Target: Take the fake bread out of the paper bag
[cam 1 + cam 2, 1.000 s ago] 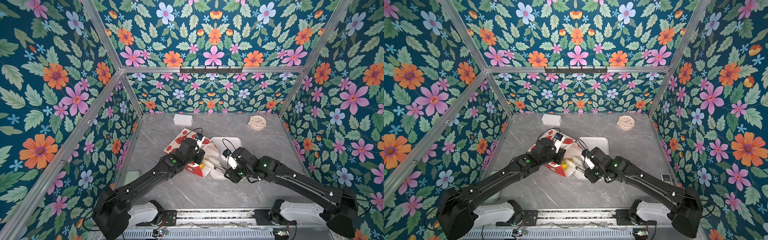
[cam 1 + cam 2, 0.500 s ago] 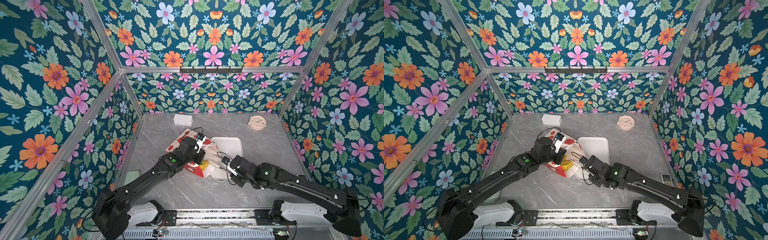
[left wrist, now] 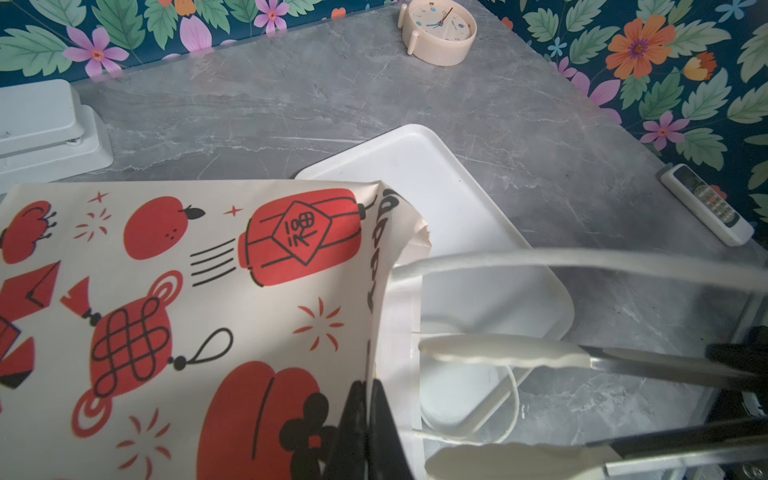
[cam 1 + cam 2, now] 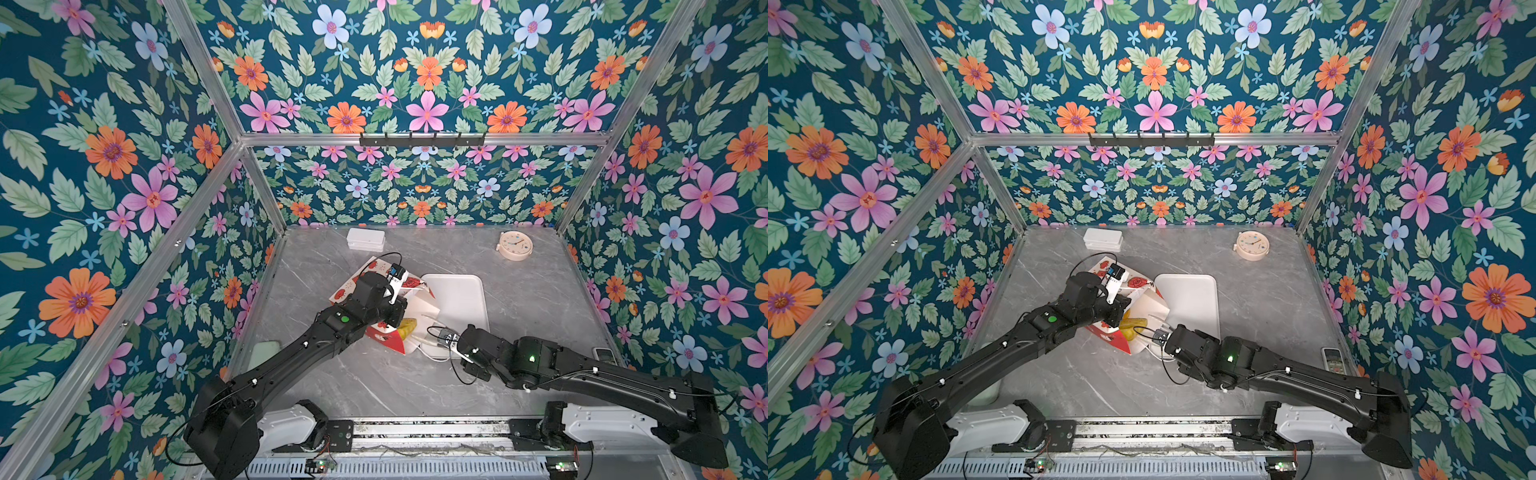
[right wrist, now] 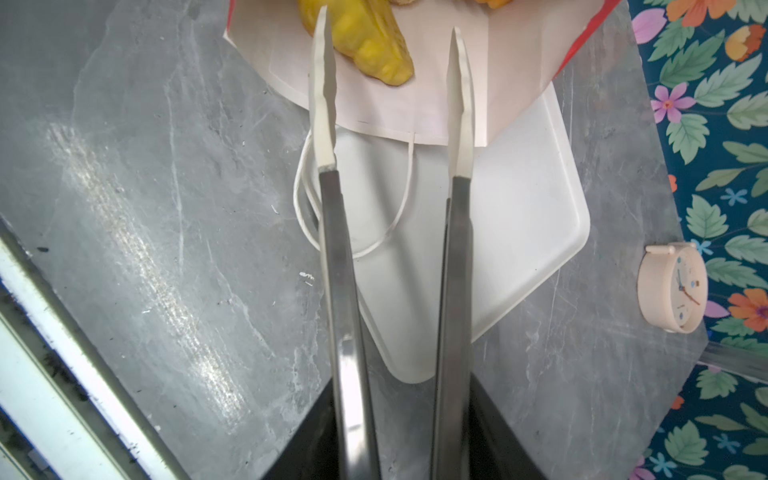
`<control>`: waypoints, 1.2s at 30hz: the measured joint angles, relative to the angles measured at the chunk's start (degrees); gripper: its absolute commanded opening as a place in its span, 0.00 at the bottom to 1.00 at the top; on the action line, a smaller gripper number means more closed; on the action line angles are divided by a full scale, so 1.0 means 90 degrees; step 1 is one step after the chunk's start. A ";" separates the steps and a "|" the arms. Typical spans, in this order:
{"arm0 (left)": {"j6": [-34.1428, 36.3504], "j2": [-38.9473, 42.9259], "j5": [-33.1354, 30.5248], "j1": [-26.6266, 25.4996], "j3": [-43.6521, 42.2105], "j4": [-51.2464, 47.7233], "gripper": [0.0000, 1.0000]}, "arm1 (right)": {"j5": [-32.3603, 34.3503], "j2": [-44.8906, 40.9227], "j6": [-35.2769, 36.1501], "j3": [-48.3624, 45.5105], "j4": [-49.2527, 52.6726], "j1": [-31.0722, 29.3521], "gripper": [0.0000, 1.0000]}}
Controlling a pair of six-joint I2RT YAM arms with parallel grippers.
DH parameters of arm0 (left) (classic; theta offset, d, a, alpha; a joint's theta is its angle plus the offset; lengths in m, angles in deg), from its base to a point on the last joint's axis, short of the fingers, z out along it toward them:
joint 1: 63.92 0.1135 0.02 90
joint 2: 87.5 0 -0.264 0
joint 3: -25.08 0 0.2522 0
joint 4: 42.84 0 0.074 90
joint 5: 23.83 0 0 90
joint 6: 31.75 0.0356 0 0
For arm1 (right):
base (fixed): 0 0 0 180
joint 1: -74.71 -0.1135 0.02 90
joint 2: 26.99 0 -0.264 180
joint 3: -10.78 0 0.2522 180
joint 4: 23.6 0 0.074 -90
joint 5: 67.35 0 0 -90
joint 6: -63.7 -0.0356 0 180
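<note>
Fake bread [image 5: 365, 45] is seen inside the tipped paper bag [image 3: 208, 291], its rim pinched by the closed left gripper [image 3: 368, 419]; the right gripper [image 5: 388, 25] is parted, empty. Lantern lettering [image 3: 303, 232] reads 福; grey marble table [image 4: 374, 386], floral walls [image 4: 124, 166].

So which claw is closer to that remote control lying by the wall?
Right. The right gripper is open over the tray, toward the remote control; the left gripper, shut on the paper bag, is farther off.
</note>
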 measured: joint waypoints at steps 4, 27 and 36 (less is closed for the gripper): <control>0.0000 0.0041 0.0063 0.0029 -0.0039 0.0005 0.05 | 0.0066 0.0177 0.0163 -0.0010 -0.0034 -0.0061 0.43; -0.0022 0.0024 0.0347 0.0051 -0.0124 0.0148 0.06 | -0.0041 0.1010 0.1146 0.0488 -0.0420 -0.0165 0.43; -0.0044 0.0024 0.0452 0.0051 -0.0158 0.0226 0.07 | -0.0068 0.1433 0.1452 0.0680 -0.0471 -0.0165 0.44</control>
